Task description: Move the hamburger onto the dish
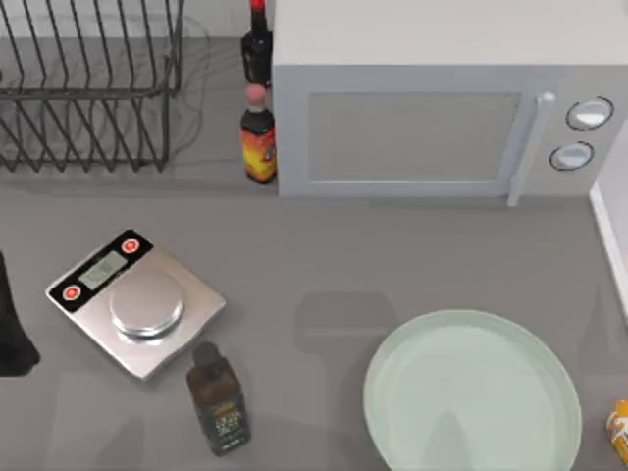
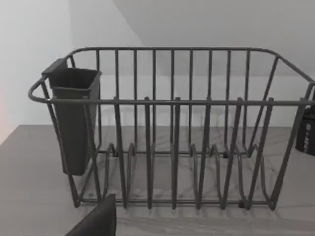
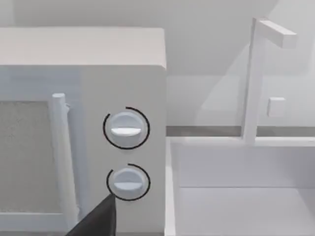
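The dish (image 1: 471, 392) sits lower right; the hamburger (image 1: 619, 430) peeks at the right edge, just beside it; my end effectors' state I cannot tell; a blind reach risks knocking it off the tabletop (image 1: 324, 255).

hamburger (image 1: 619, 430): cut by right edge | dish (image 1: 471, 392): bottom cut off | left arm: mostly out of frame

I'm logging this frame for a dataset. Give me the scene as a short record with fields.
hamburger: at the table's right edge, beside the dish, only partly seen
dish: pale green, nothing on it, front right
scale: front left
brown bottle: lying in front of the scale
microwave: back right, door shut
dish rack: back left
task status: hamburger not yet on dish
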Motion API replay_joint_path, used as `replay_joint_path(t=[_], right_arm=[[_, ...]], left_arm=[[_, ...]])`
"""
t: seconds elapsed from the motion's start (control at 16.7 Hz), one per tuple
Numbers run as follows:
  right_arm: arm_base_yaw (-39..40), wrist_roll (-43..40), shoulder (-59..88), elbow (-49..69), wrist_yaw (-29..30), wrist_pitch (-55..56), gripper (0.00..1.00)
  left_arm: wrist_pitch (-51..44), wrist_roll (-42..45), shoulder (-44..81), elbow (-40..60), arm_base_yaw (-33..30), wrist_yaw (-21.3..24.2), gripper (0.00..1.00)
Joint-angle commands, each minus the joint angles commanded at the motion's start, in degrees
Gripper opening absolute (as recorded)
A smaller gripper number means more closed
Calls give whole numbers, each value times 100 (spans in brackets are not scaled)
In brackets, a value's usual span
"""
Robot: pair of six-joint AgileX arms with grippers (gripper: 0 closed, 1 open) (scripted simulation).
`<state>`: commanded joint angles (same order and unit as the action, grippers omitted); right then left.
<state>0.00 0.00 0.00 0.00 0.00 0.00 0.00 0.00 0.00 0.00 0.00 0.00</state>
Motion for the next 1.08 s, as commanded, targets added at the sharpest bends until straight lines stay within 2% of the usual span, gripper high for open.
replay_joint_path(t=[0.24,0.42,1.08], right_arm=[[57,25,197,152,-9,-184,100],[220,110,933,657,-14,-814,100],[1086,563,6092,3354,24,-4521,100]], left_arm=[[0,0,0,0,0,0,100],[0,0,0,0,0,0,100],[0,0,0,0,0,0,100]])
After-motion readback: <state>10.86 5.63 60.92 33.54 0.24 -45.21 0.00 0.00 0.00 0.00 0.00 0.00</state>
